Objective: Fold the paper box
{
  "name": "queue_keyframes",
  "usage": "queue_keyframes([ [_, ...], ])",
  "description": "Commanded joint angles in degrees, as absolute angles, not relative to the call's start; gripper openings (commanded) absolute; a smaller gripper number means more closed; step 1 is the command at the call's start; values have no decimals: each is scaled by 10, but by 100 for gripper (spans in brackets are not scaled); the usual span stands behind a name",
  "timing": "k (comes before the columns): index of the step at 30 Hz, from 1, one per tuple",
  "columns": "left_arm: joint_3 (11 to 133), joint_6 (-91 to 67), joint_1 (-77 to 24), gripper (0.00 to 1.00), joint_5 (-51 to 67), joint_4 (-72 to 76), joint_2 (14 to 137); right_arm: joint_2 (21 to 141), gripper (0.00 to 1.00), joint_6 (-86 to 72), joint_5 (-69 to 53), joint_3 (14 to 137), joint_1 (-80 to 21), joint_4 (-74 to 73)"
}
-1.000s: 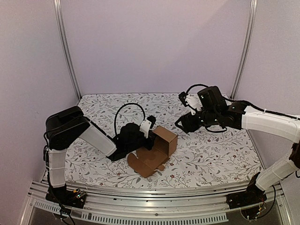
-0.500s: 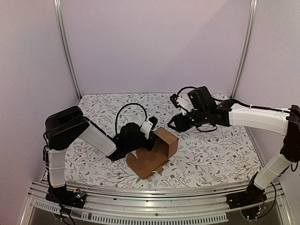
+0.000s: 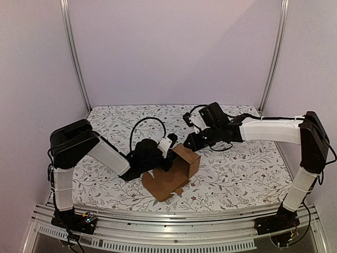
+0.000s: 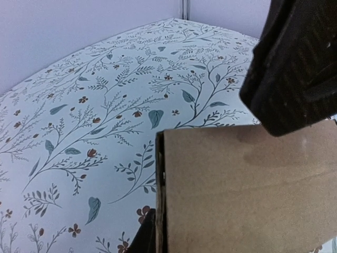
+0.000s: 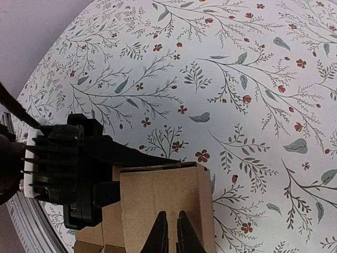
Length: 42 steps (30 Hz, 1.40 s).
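- The paper box (image 3: 180, 166) sits near the middle of the floral tabletop (image 3: 247, 168), between the two arms, and it is only partly folded.
- Done, as far as can be seen: the far part of the sheet stands up as walls that meet at a squared corner, making an open shell rather than a flat sheet.
- Not done: the near flaps and their tabs lie flat on the tabletop, pointing toward the arm bases. Nothing is tucked in and the box has no closed top.
- The left claw (image 3: 167, 154) is at the box's left side. Its wrist view shows a finger on each side of an upright cardboard wall, but I cannot tell whether it pinches the wall or only flanks it.
- The right claw (image 5: 171, 232) hovers just above the box's far upper edge. It is clenched, with the fingertips almost together and nothing between them.
- By my judgement the fold is about halfway: the remaining flaps need raising and the tabs need locking in.
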State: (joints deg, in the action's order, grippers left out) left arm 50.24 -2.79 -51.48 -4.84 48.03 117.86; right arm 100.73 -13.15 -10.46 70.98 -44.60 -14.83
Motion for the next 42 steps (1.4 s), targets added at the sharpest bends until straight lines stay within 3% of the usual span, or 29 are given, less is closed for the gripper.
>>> queue_keyframes([
  [1,489,-22,-515,16,-40,463,1166,1029,5,-146,-115,728,-447,-139],
  [13,484,-30,-515,53,-57,498,1187,1042,0,-155,-117,723,-455,-140],
  [21,521,-30,-515,55,-52,516,1219,1042,0,-160,-116,725,-458,-145],
  [25,538,-27,-514,48,-47,520,1236,1038,0,-161,-114,726,-458,-146],
  [33,549,-24,-513,0,-32,517,1245,1035,0,-160,-116,728,-458,-150],
  [42,541,-26,-512,0,-47,522,1235,1032,0,-164,-111,727,-460,-150],
])
